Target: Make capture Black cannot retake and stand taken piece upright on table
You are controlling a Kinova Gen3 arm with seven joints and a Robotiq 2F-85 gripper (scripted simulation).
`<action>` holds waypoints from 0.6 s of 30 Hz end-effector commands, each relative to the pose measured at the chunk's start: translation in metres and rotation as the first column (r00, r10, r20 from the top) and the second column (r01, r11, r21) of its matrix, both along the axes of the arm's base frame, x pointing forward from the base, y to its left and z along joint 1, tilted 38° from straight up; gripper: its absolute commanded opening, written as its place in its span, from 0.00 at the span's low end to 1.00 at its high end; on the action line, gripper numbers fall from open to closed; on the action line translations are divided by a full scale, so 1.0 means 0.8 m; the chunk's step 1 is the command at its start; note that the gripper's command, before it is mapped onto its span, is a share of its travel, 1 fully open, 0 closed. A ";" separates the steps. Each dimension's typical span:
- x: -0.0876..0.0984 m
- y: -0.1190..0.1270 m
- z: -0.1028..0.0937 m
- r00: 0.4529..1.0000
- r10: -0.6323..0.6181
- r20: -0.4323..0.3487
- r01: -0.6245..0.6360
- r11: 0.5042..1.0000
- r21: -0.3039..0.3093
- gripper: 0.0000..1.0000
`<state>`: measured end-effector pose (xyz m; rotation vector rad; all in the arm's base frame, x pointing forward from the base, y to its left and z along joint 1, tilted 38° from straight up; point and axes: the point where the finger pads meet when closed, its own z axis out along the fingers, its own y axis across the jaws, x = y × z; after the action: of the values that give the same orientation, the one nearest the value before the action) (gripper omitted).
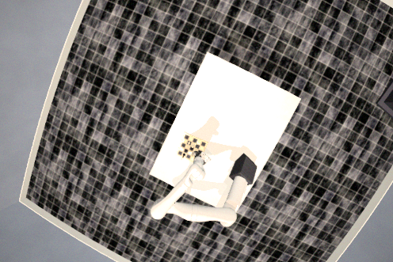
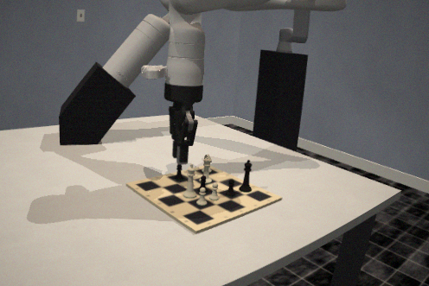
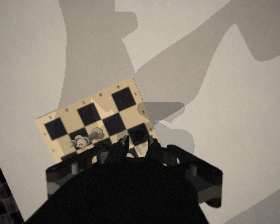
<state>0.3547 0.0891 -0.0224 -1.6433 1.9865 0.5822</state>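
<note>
A small chessboard (image 2: 206, 198) lies on the white table; it also shows in the overhead view (image 1: 192, 146) and in the wrist view (image 3: 98, 122). A black pawn (image 2: 178, 173) stands on the middle square of the board's far-left edge. My gripper (image 2: 181, 155) hangs straight above this pawn, fingers partly open and holding nothing, tips just over its head. Nearby stand a tall white piece (image 2: 190, 181), another white piece (image 2: 208, 168), two white pawns (image 2: 201, 196), a tall black piece (image 2: 246, 176) and two black pawns (image 2: 231, 187). In the wrist view my fingers cover the board's near edge.
A black pedestal (image 2: 280, 96) stands at the table's back right. A slanted black box (image 2: 95, 104) sits at the back left. The table's edge (image 2: 346, 219) runs to the right of the board.
</note>
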 end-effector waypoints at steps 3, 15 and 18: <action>0.000 0.001 -0.002 1.000 0.000 0.000 0.000 1.000 0.000 0.34; 0.003 0.017 -0.023 1.000 0.000 0.000 0.000 1.000 0.000 0.34; 0.004 0.021 -0.027 1.000 0.000 0.000 0.000 1.000 0.000 0.34</action>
<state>0.3592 0.1043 -0.0408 -1.6386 1.9847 0.5771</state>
